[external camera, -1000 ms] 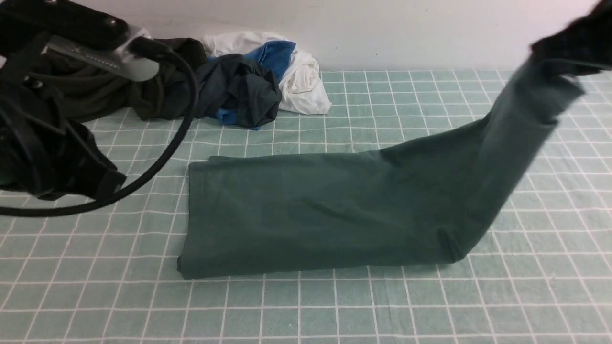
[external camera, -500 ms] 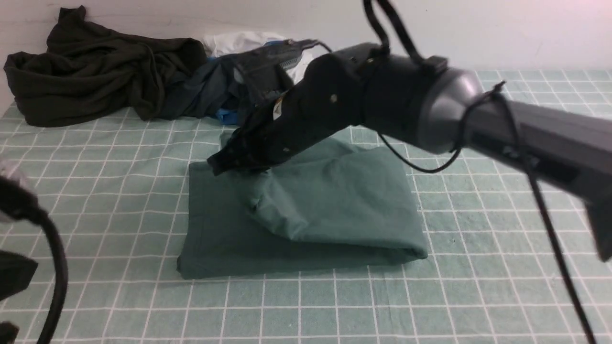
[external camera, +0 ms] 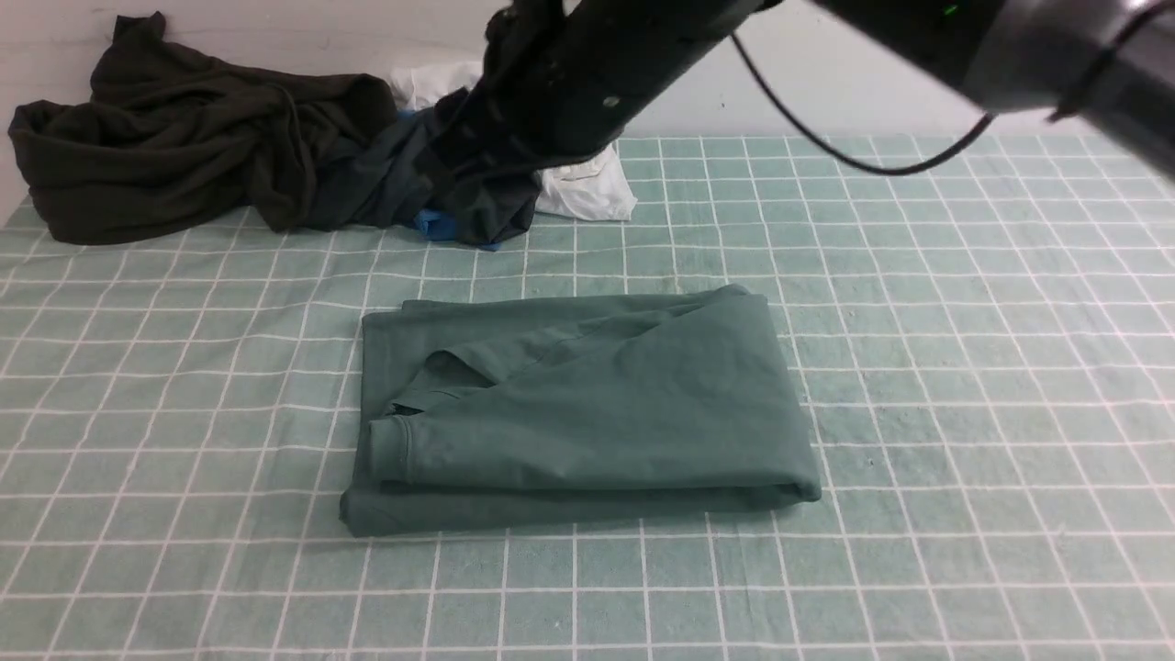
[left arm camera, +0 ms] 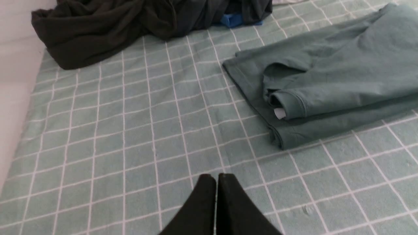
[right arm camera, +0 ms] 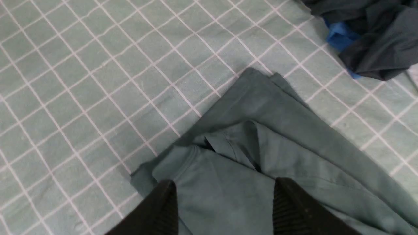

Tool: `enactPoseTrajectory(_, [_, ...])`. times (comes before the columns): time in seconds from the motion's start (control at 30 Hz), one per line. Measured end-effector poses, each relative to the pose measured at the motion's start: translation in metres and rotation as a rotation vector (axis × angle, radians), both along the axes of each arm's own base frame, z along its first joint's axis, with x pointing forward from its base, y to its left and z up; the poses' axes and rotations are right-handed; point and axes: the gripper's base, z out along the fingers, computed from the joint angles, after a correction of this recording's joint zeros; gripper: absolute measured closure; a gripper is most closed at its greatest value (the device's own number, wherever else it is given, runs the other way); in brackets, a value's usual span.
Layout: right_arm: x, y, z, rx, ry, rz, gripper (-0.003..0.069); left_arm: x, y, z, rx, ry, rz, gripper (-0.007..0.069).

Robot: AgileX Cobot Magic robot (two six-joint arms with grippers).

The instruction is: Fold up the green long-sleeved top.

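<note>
In the front view, the left gripper did not show; the left wrist view had its fingertips point(left arm camera: 217, 176) clenched together with nothing between them. The upper left of the front frame held one very dark olive garment point(external camera: 184, 128), and right of it one dark grey-blue garment point(external camera: 367, 184). Just left of the centre lay the one green long-sleeved top point(external camera: 597, 413), as a low, wide bundle running to the middle right. Half a second earlier the right gripper point(right arm camera: 225, 192) had been down at the cloth; now it had risen towards the top of the frame, its fingers spread wide in the right wrist view and gripping nothing, and the part it had carried leftward lay across the rest. That meant the lengthwise fold was likely made, though a rumpled part at its left end probably wanted smoothing. Next along the top edge came one white cloth point(external camera: 592, 188), partly behind the right arm point(external camera: 643, 55), with a bit of blue cloth point(external camera: 436, 225) peeping out below. Counted up, that made one top to fold, two dark garments, and two grippers, neither holding anything.
</note>
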Motion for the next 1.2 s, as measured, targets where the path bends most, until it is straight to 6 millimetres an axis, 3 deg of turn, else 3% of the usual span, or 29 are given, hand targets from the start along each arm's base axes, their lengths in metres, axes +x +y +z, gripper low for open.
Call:
enactPoseTrajectory(0.17, [-0.030, -0.030, 0.022, -0.019, -0.030, 0.001, 0.0476, -0.004, 0.001, 0.000, -0.003, -0.015, 0.003, 0.0628])
enactPoseTrajectory(0.27, [-0.052, -0.050, 0.026, 0.001, -0.053, -0.001, 0.0571, -0.004, 0.002, -0.001, 0.003, -0.005, 0.007, 0.0628])
enactPoseTrajectory(0.43, [-0.094, -0.089, 0.023, 0.046, -0.113, -0.002, 0.0657, -0.004, 0.002, -0.001, 0.003, -0.003, 0.007, 0.0628])
enactPoseTrajectory(0.53, [-0.121, -0.113, 0.017, 0.075, -0.147, -0.005, 0.0670, -0.004, 0.002, -0.001, 0.001, -0.003, 0.008, 0.0628])
enactPoseTrajectory(0.77, [-0.159, -0.147, -0.012, 0.066, -0.139, -0.005, 0.0671, -0.004, 0.002, -0.001, 0.001, -0.003, 0.008, 0.0628])
enactPoseTrajectory(1.2, [-0.194, -0.175, -0.023, -0.052, 0.031, 0.012, 0.0671, -0.003, 0.002, -0.003, 0.003, 0.003, 0.008, 0.0628])
